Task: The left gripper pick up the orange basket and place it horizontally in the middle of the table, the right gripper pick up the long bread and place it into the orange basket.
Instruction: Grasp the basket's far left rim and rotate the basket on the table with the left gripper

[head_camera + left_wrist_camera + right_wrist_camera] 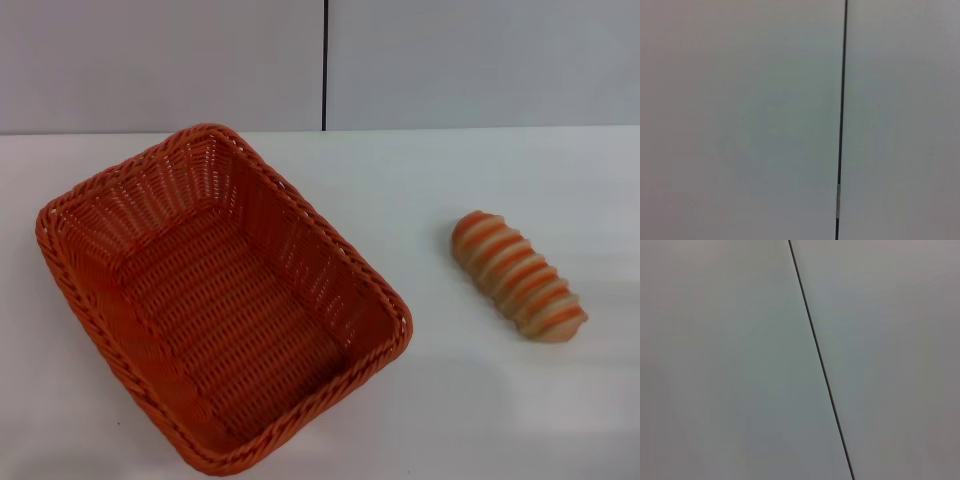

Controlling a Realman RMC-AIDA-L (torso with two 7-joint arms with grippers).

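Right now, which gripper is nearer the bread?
Cannot tell: neither gripper is in view. Both wrist views show only a blank wall with a dark seam. On the table, the bread lies on the robot's right side, the basket on its left.

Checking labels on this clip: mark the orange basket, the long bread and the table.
orange basket [215, 300]: head view, woven floor inside.
long bread [517, 276]: head view, middle ridges of the loaf.
table [420, 190]: head view, bare white top between basket and bread.
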